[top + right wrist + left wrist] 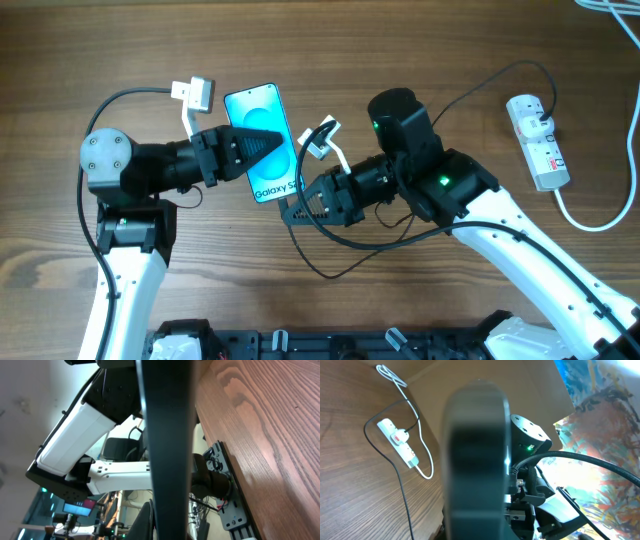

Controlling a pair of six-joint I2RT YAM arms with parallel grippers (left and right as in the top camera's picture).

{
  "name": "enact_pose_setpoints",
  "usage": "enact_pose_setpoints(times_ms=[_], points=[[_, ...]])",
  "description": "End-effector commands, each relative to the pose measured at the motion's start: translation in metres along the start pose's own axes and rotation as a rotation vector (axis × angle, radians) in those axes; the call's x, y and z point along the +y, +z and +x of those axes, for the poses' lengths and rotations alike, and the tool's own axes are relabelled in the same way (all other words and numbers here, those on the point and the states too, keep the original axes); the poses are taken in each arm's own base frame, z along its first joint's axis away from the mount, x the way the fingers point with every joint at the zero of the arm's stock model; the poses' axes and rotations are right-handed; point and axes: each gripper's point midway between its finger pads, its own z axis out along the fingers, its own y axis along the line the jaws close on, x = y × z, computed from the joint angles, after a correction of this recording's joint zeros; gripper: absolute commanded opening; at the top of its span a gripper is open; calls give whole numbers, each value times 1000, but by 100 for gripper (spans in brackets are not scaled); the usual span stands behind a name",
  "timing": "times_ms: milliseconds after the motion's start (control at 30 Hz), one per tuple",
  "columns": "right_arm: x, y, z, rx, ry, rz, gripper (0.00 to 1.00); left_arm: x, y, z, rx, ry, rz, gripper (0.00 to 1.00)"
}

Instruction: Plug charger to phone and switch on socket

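The phone (256,108), with a teal-blue screen and black lettering, is held off the table by my left gripper (262,143), which is shut on its middle. My right gripper (299,206) sits at the phone's bottom edge, shut on the connector end of the black charger cable (322,270). The cable loops back under the right arm to a plug in the white socket (538,140) at the far right. In the left wrist view the phone (477,460) is a blurred dark edge, with the socket (397,442) beyond. In the right wrist view the phone (167,435) fills the middle.
The socket's thick white cord (590,222) curves off the right edge of the wooden table (420,40). White fittings with short white leads stick out at the left wrist (195,95) and right wrist (321,138). The two arms nearly meet at the centre.
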Motion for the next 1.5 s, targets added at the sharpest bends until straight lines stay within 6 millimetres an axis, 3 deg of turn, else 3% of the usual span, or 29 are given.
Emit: enact_pose_setpoints(times_ms=[0,1033,1100,1167,1233,1467], points=[[3,-8,-25,-87,-80,60,4,-12,4,32,163,37,76,4],[3,-9,-35,-126,-62,72,5,-15,3,38,200,53,94,4],[3,-9,-35,-126,-63,72,17,-15,3,38,199,52,94,4],[5,-9,-34,-119,-60,64,47,-15,3,38,199,53,94,4],[7,-9,-31,-105,-59,50,64,-15,3,38,199,53,94,4],[2,-8,-17,-60,-75,53,68,-15,3,38,198,54,94,4]])
